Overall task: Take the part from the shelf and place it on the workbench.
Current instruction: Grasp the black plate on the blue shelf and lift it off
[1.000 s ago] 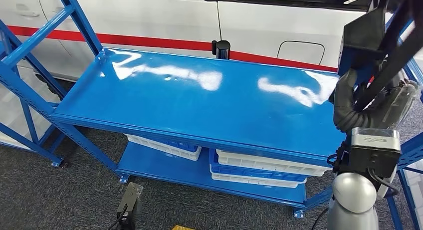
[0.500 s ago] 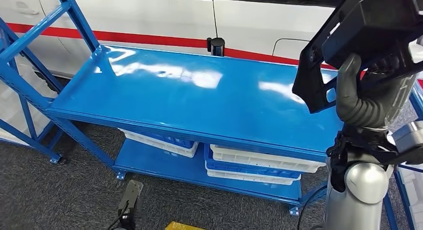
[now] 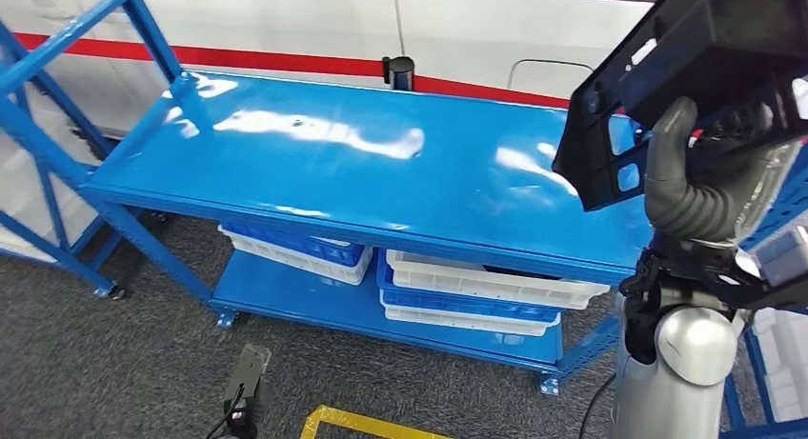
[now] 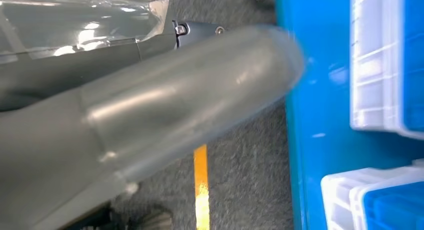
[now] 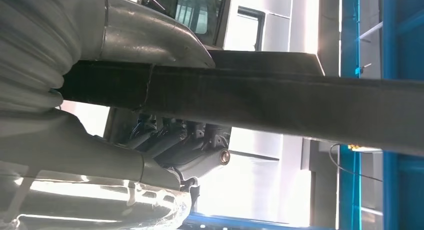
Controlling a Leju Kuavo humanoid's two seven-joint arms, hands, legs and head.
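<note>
Right hand grips the black part, fingers wrapped on its lower edge, raised at the right over the blue counter. Left hand: finger state cannot be told. Risk: edge-only grip lets the tilted part swing, slip, or strike the counter edge.

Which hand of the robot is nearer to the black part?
Right. The right hand grips the black part above the blue bench's end; the left hand hangs low beside the bottom shelf.
</note>
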